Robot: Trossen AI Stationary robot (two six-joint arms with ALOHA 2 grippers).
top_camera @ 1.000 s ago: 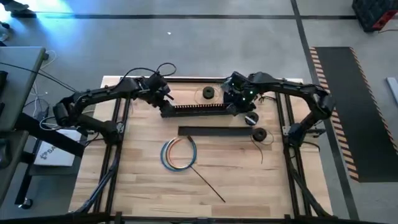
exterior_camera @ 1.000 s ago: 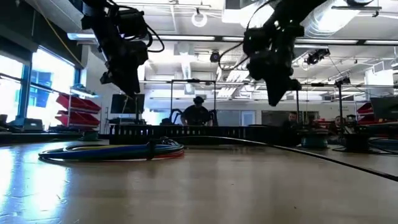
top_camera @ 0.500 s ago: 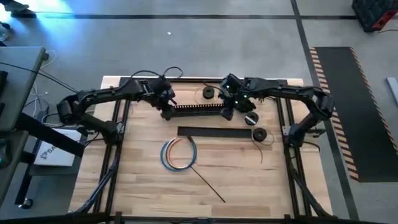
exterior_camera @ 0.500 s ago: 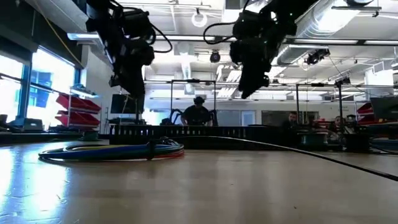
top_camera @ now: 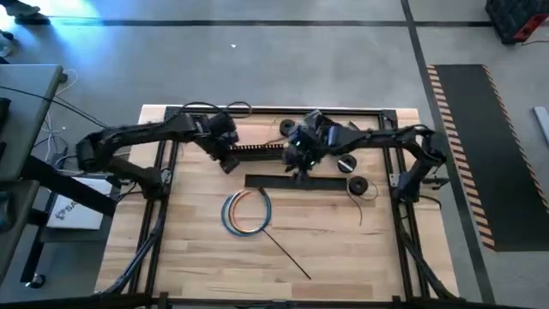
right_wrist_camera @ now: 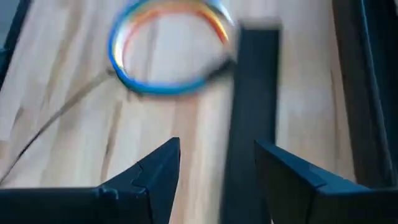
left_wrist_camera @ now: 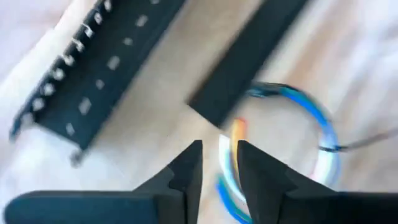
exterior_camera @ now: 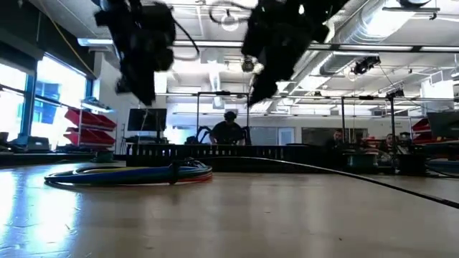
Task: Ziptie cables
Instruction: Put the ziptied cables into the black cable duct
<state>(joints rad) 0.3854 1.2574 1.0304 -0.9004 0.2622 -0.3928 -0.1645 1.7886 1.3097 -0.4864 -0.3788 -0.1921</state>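
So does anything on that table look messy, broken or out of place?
Nothing stands out. The coiled white, yellow, blue and orange-red cables lie flat on the wooden table, and the thin dark plastic ziptie lies straight from them. Both claws hover empty above.

No text or label can be read
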